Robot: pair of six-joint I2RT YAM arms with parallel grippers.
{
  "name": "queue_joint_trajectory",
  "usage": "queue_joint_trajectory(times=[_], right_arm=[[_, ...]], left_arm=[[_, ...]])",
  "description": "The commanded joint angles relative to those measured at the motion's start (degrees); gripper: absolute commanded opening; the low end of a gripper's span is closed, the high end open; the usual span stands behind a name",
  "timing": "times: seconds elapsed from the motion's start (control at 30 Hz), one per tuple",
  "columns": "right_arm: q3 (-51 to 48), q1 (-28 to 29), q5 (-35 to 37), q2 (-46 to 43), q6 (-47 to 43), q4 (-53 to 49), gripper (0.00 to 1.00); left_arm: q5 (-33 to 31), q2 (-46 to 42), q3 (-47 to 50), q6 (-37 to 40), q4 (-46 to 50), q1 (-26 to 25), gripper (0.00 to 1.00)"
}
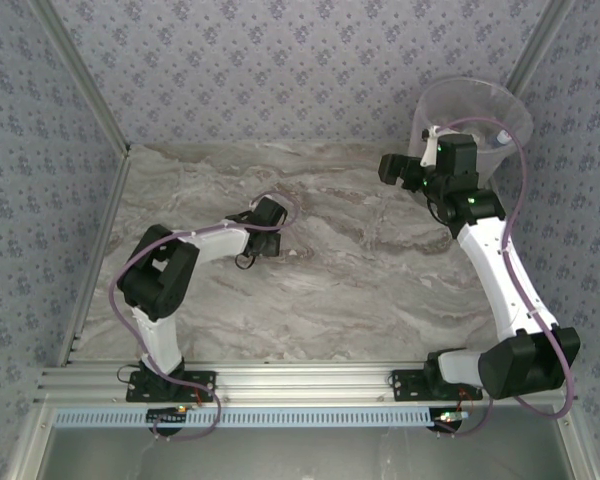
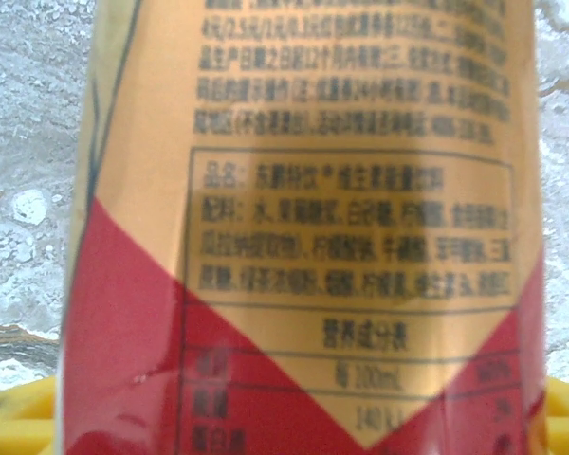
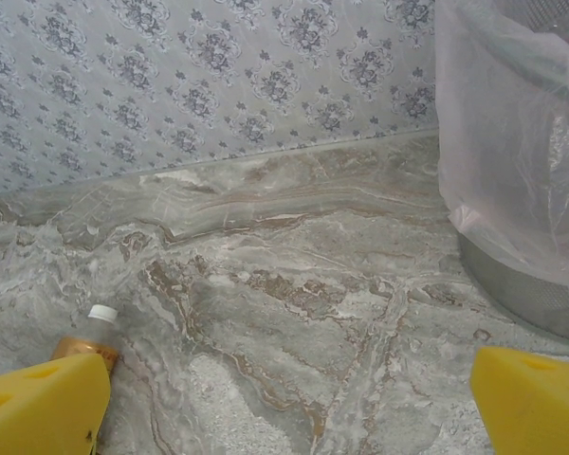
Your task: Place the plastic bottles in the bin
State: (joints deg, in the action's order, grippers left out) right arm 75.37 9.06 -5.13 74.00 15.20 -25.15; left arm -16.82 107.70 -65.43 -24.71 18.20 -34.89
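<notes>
A plastic bottle (image 2: 303, 190) with a gold and red label printed in dark text stands very close in the left wrist view. My left gripper (image 2: 284, 422) has its yellow fingertips (image 2: 14, 422) on both sides of the bottle, closing around it. From above, the left gripper (image 1: 265, 235) is low over the middle-left of the table. My right gripper (image 3: 289, 408) is open, with bare marble between its fingers. An amber bottle with a white cap (image 3: 97, 327) is partly hidden behind its left finger. The bin (image 1: 475, 110) with its clear liner stands at the far right corner, close to the right gripper (image 1: 395, 170).
The patterned back wall (image 3: 218, 76) meets the marble table (image 3: 294, 284) just beyond the right gripper. The bin's liner (image 3: 512, 142) hangs down over the bin's grey wall on that gripper's right. Metal frame posts (image 1: 80, 80) stand at the table's back corners.
</notes>
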Motion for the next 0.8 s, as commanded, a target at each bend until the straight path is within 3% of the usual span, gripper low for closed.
queue_joint_trajectory(times=[0.0,0.4,0.67,0.77], right_arm=[[-1.0,0.4,1.1,0.3,0.4,-1.4,1.00],[-4.0,3.9,0.1,-0.1,3.6,-0.2,1.00],[-11.7,8.7,-5.8,0.7,16.4,9.6,1.00],[-10.9,9.6,-6.1,2.1,17.1,8.5,1.00]], left_arm=[[1.6,-2.5,-0.2,1.8,1.0,-0.1,0.60],[12.6,-9.0,5.5,4.9,-7.3,-0.1,0.48],[20.0,-16.5,12.6,7.9,-20.1,-2.0,0.46],[20.8,-18.5,13.9,9.8,-22.3,-3.5,0.46]])
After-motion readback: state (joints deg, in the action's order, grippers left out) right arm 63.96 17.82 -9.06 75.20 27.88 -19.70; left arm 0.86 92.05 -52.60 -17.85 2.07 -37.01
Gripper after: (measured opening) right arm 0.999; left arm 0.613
